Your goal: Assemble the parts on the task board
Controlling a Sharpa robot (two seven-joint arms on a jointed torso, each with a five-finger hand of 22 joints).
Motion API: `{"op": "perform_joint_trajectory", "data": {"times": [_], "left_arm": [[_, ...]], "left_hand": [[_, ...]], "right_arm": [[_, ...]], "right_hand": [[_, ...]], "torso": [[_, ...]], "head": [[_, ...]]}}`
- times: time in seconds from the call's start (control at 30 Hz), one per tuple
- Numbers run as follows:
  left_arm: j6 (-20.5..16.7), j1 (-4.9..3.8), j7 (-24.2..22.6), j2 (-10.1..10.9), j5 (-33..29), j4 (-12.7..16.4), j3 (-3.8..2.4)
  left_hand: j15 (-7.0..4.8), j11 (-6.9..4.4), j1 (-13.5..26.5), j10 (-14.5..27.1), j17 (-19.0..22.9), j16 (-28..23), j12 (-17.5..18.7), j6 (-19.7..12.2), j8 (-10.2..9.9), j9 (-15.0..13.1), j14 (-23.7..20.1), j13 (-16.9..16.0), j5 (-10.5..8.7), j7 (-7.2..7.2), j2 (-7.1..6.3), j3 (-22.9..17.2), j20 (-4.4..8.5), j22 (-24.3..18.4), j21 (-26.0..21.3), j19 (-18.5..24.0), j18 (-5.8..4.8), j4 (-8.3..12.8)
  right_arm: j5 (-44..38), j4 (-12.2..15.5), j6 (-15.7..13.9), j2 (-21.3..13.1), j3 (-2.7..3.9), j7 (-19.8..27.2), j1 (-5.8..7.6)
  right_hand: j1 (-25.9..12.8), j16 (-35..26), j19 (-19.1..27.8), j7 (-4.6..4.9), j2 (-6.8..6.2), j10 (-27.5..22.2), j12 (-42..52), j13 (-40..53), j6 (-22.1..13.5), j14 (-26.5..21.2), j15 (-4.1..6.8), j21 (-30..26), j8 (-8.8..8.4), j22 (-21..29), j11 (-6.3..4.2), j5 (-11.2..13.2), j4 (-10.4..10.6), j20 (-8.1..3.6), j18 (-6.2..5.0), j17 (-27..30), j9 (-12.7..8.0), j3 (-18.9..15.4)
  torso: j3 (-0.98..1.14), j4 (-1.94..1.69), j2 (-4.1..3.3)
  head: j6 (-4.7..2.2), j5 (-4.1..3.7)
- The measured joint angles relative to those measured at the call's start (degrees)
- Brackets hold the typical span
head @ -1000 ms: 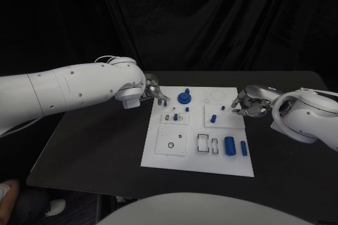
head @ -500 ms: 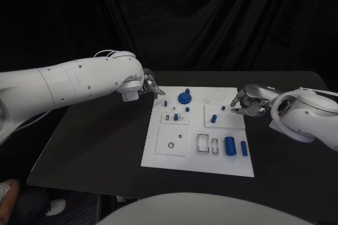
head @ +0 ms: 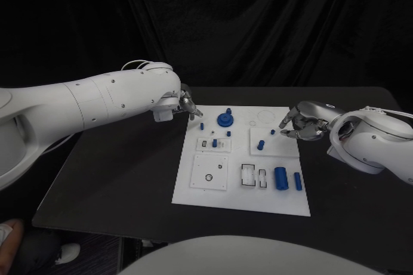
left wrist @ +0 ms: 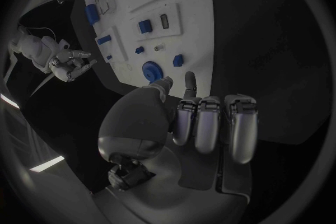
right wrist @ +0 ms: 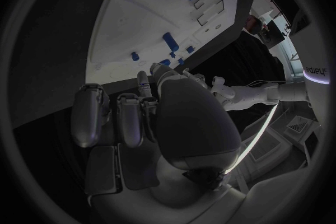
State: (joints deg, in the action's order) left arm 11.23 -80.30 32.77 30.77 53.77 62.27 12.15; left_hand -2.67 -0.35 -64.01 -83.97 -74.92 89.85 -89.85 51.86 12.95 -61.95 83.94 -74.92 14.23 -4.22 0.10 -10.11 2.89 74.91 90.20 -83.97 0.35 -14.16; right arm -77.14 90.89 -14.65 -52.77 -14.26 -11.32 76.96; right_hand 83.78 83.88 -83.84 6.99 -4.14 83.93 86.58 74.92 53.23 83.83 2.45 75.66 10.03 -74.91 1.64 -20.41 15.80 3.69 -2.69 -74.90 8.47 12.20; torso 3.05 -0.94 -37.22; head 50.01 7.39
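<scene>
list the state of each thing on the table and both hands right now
left hand: empty, fingers curled in, raised beside the board's far left corner
right hand: holds nothing visible, fingers curled, at the board's right edge
task board: flat on the table
round blue part: lying flat on the board
large blue cylinder: lying on its side
slim blue cylinder: lying beside it, apart
small blue peg: upright in its plate

One white task board point(head: 242, 198), about eight blue parts point(head: 280, 177), two hands point(head: 184, 105).
</scene>
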Motion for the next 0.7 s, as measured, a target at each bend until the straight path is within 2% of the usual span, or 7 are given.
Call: {"op": "perform_joint_trajectory", "data": {"times": [0.17, 0.47, 0.7], "left_arm": [[0.4, 0.27, -0.3, -0.9, 0.2, -1.1, 0.00], [0.8, 0.87, -1.1, -1.9, 0.4, -2.1, -0.01], [1.2, 1.31, -1.4, -2.4, 0.4, -2.8, -0.01]], "left_hand": [[0.00, 0.39, 0.0, 0.0, 0.0, 0.0, 0.0, -0.1, -0.8, 0.8, 0.0, 0.0, -0.92, -0.11, 0.00, 0.2, 0.00, 0.0, 0.0, 0.0, 0.00, -0.2], [0.13, 0.72, -0.3, 0.0, 0.0, 0.0, 0.0, -0.4, -2.0, 1.9, 0.1, 0.0, -1.20, -0.38, 0.26, 0.4, 0.00, 0.0, 0.0, 0.0, 0.00, -0.4], [0.22, 0.79, -0.3, 0.0, 0.0, 0.0, 0.0, -0.4, -2.0, 2.2, 0.2, 0.0, -1.20, -0.38, 0.26, 0.4, 0.00, 0.0, 0.0, 0.0, 0.00, -0.4]], "right_arm": [[0.0, 0.0, -0.3, 0.0, 0.00, 0.3, 0.00], [0.1, 0.0, -0.6, 0.1, 0.00, 0.4, 0.00], [0.1, 0.0, -0.6, 0.1, 0.00, 0.4, 0.00]], "right_hand": [[0.0, 0.0, 0.0, 0.00, 0.00, 0.0, 0.0, 0.0, 0.0, 0.0, 0.00, 0.0, 0.00, 0.0, 0.00, 0.0, 0.0, 0.00, 0.00, 0.0, 0.0, 0.0], [0.0, 0.0, 0.0, 0.00, 0.00, 0.0, 0.0, 0.0, 0.0, 0.0, 0.00, -0.2, 0.00, 0.0, 0.00, 0.0, 0.0, 0.00, 0.00, 0.0, 0.0, 0.0], [0.0, 0.0, 0.0, 0.00, 0.00, 0.0, 0.0, 0.0, 0.0, 0.0, 0.00, -0.2, 0.00, 0.0, 0.00, 0.0, 0.0, 0.00, 0.00, 0.0, 0.0, 0.0]], "torso": [[-0.01, 0.04, -0.02], [-0.01, 0.04, -0.03], [0.02, 0.01, -0.03]], "head": [[0.00, 0.07], [0.00, -0.14], [0.00, -0.30]]}}
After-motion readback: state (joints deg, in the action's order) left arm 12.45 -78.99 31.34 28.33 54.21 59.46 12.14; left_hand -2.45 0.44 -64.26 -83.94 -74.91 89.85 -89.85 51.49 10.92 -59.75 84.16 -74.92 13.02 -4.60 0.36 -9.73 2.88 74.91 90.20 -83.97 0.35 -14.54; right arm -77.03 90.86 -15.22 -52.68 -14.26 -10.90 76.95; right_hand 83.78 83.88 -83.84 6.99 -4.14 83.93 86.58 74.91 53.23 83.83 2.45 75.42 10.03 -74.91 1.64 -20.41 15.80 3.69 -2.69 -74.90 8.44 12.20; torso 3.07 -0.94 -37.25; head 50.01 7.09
